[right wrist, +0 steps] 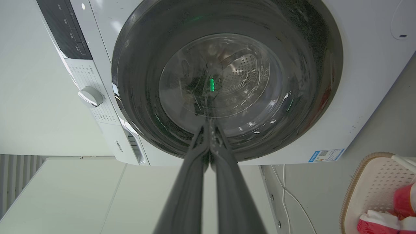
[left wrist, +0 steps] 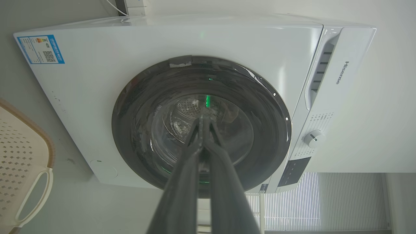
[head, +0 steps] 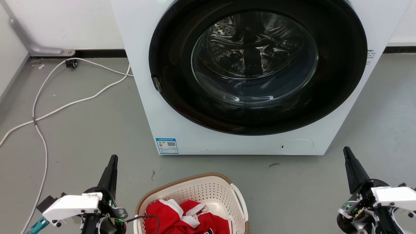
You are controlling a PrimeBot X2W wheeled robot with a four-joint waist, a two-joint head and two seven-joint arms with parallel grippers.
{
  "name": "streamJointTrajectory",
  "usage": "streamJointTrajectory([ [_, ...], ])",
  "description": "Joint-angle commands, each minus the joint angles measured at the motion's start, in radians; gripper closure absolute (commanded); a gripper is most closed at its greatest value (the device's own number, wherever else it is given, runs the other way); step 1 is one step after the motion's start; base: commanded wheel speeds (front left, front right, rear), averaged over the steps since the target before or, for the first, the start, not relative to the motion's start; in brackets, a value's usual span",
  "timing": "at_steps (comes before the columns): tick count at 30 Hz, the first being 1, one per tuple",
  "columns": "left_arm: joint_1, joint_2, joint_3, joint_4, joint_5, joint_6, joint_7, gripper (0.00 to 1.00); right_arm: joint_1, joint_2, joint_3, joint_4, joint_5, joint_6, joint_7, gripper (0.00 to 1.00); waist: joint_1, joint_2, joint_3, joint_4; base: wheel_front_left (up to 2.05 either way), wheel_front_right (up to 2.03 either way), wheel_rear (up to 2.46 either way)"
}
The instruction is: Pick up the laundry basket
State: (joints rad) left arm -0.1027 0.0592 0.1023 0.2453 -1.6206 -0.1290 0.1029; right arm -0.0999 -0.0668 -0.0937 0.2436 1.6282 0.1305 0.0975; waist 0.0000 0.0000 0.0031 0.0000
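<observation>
The laundry basket stands on the grey floor at the bottom middle of the head view, cream-white and perforated, with a brown rim and a white side handle. Red and white clothes lie inside it. My left gripper is to the basket's left, shut, holding nothing. Far off to the basket's right is my right gripper, also shut and empty. In the left wrist view the basket shows at the left edge beside the closed fingers. The right wrist view has the basket at its lower right.
A white front-loading washing machine with a closed dark round door stands right behind the basket. White cables trail across the floor at the left. A wall and pipe close off the far left.
</observation>
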Motion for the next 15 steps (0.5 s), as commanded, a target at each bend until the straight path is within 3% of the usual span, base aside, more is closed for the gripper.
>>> streamJointTrajectory([
  [1, -0.009, 0.0, 0.003, 0.001, 0.005, -0.003, 0.004, 1.0, -0.012, 0.003, -0.002, 0.002, -0.003, 0.0, 0.002, 1.0, 0.0, 0.0, 0.0, 0.0, 0.0, 0.0, 0.0],
  [14, -0.009, -0.001, 0.005, 0.001, 0.006, -0.003, 0.006, 1.0, -0.013, 0.005, -0.006, 0.002, -0.007, 0.0, 0.006, 1.0, 0.0, 0.0, 0.0, 0.0, 0.0, 0.0, 0.0],
  [15, 0.0, -0.002, 0.002, 0.0, 0.003, 0.0, 0.001, 0.0, 0.0, 0.002, -0.004, 0.0, -0.002, 0.0, 0.001, 0.0, 0.0, 0.0, 0.0, 0.0, 0.0, 0.0, 0.0],
])
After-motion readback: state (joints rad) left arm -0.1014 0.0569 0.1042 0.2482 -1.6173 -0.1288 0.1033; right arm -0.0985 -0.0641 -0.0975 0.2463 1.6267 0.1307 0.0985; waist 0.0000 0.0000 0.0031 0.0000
